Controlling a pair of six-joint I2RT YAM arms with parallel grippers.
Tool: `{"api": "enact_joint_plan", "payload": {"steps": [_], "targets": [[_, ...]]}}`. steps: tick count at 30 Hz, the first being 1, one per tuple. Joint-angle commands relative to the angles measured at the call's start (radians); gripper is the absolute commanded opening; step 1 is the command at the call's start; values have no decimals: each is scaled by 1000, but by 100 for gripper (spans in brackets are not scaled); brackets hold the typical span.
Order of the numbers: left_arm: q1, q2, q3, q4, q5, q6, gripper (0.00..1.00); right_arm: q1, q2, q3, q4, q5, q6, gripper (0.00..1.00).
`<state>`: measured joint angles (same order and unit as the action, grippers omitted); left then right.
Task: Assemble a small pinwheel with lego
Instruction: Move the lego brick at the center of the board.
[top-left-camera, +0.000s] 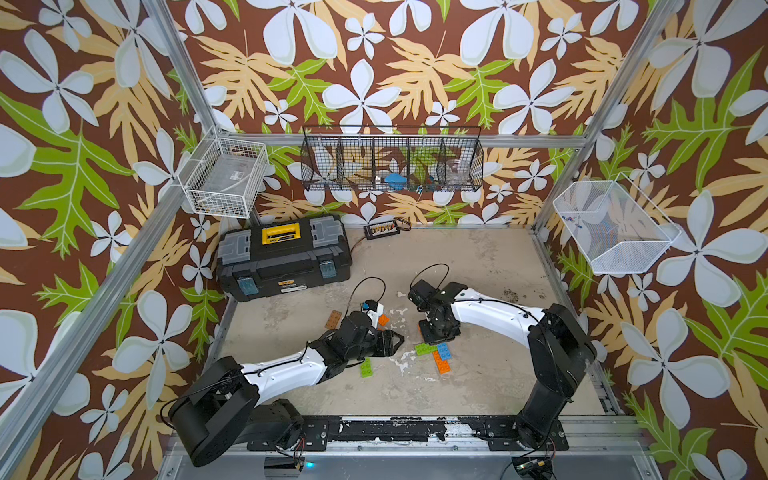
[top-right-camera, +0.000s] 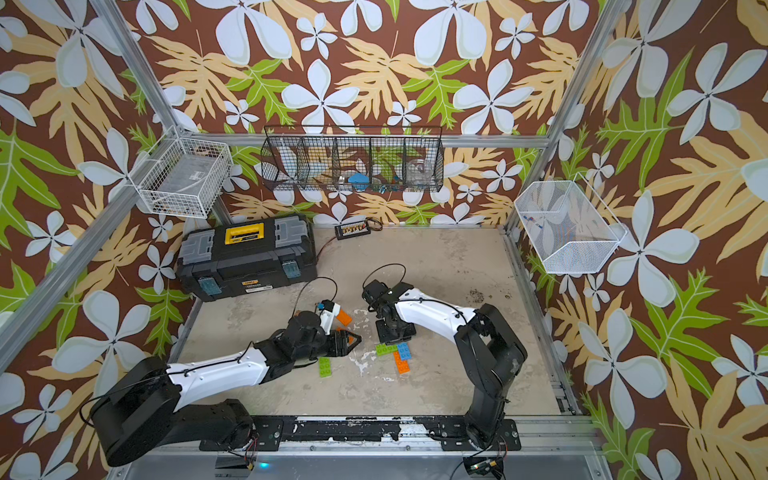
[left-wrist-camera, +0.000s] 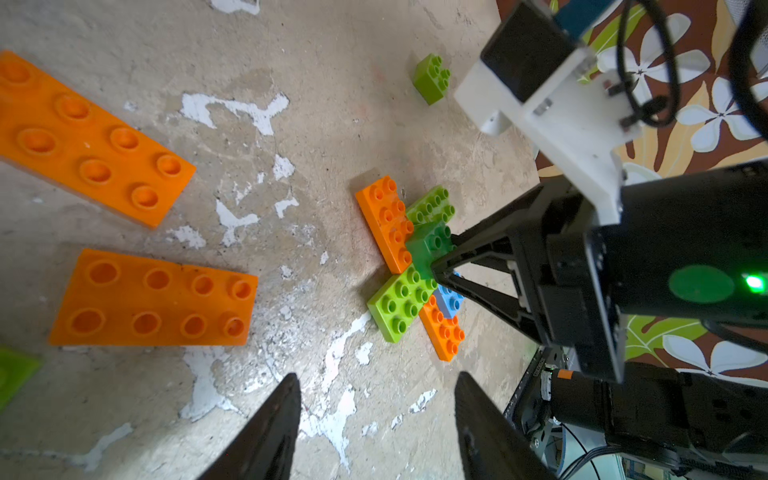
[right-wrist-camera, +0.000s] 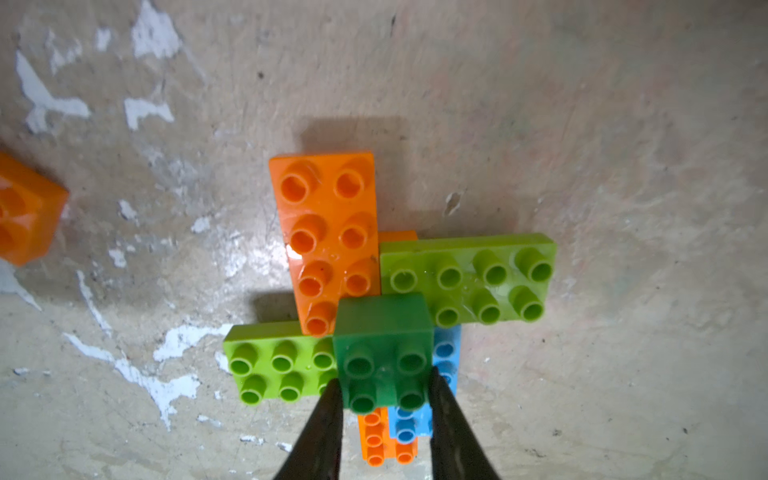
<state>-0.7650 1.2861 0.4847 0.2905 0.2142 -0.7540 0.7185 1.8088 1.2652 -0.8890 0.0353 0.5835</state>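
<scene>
The lego pinwheel (top-left-camera: 434, 353) lies flat on the table between both arms: orange (right-wrist-camera: 328, 232) and lime (right-wrist-camera: 469, 278) 2x4 bricks cross over a blue one (right-wrist-camera: 446, 357). A dark green square brick (right-wrist-camera: 384, 349) sits on its centre. My right gripper (right-wrist-camera: 384, 380) is shut on that green square, one finger pressed on each side. My left gripper (left-wrist-camera: 377, 376) is open and holds nothing; it hovers over bare table a short way left of the pinwheel (left-wrist-camera: 415, 266). In both top views the right wrist covers the centre brick.
Loose lego lies around the left arm: a lime brick (top-left-camera: 366, 368), two orange ones (top-left-camera: 383, 320), a brown plate (top-left-camera: 333, 319), and a small lime square (left-wrist-camera: 432, 79). A black toolbox (top-left-camera: 284, 257) stands at the back left. Wire baskets hang on the walls.
</scene>
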Motion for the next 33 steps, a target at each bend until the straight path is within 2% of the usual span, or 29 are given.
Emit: {"api": "enact_joint_plan", "payload": {"steps": [1, 16, 21, 26, 30, 33], "targets": [[0, 2, 25, -38, -36, 23, 61, -23, 53, 62, 48, 44, -19, 28], [6, -14, 78, -161, -98, 65, 61, -205, 440, 607, -69, 79, -75, 27], [7, -22, 92, -205, -122, 77, 62, -224, 542, 799, -136, 66, -88, 29], [18, -41, 107, -261, -158, 83, 69, -224, 556, 907, -168, 51, -95, 38], [25, -68, 124, -322, -197, 91, 82, -226, 538, 971, -197, 48, -115, 44], [36, -89, 138, -394, -255, 86, 83, -227, 501, 961, -199, 44, -120, 47]]}}
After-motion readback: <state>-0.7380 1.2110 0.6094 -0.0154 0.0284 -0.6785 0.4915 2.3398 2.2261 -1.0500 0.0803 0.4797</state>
